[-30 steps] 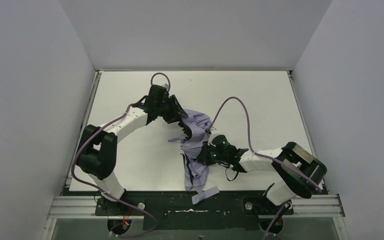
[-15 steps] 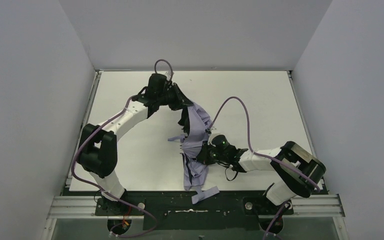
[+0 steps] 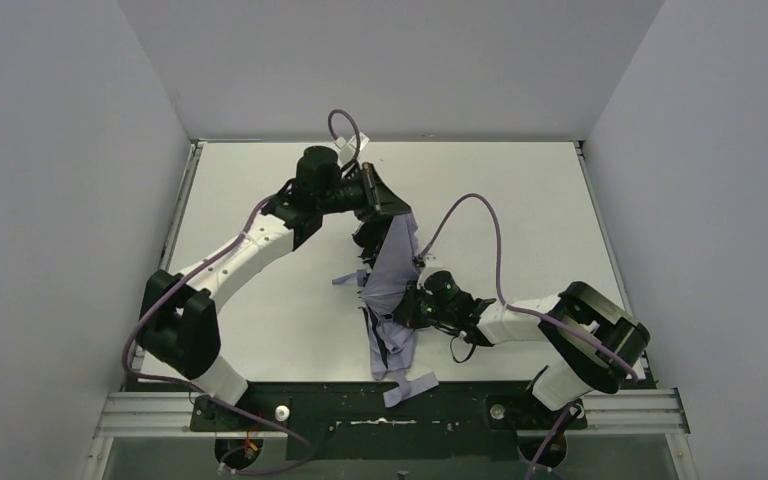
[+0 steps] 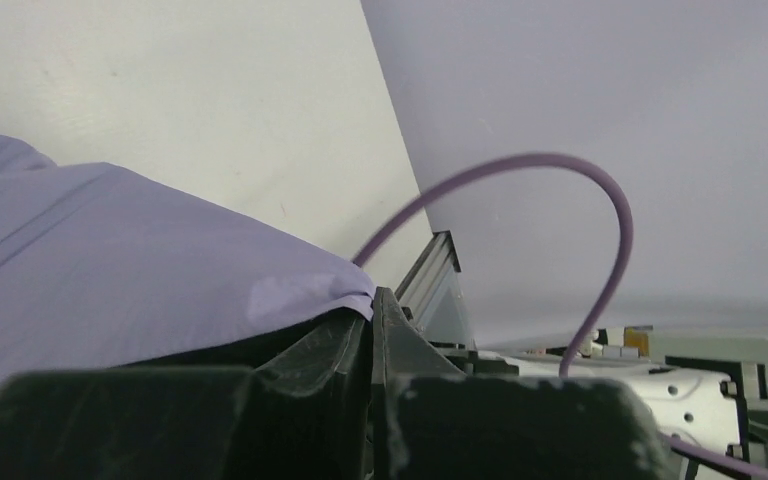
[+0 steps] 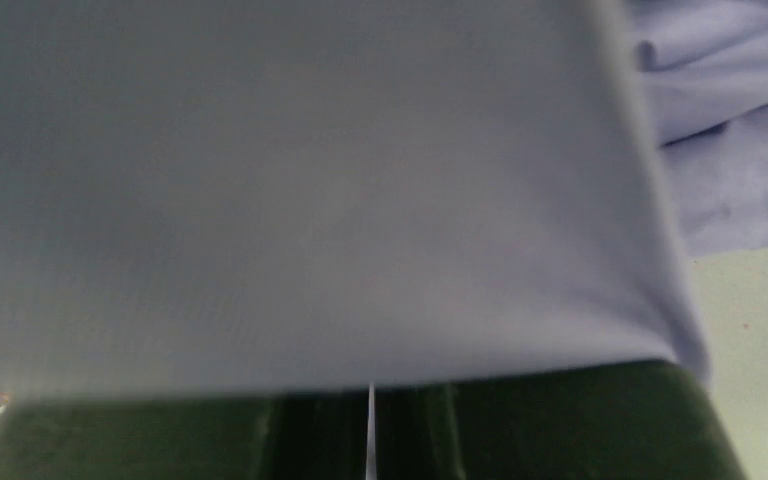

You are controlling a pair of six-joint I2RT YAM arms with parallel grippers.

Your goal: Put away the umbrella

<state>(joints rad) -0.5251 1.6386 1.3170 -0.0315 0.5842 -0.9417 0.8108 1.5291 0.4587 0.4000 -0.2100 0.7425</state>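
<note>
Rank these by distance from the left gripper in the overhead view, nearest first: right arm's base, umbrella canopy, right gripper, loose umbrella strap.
1. umbrella canopy: pinched by the left gripper itself.
2. right gripper: toward the front, at the canopy's right side.
3. loose strap: front edge, centre.
4. right arm's base: front right.

White table point(image 3: 520, 200), grey walls point(image 3: 60, 200) (plain), metal rail point(image 3: 160, 412)
</note>
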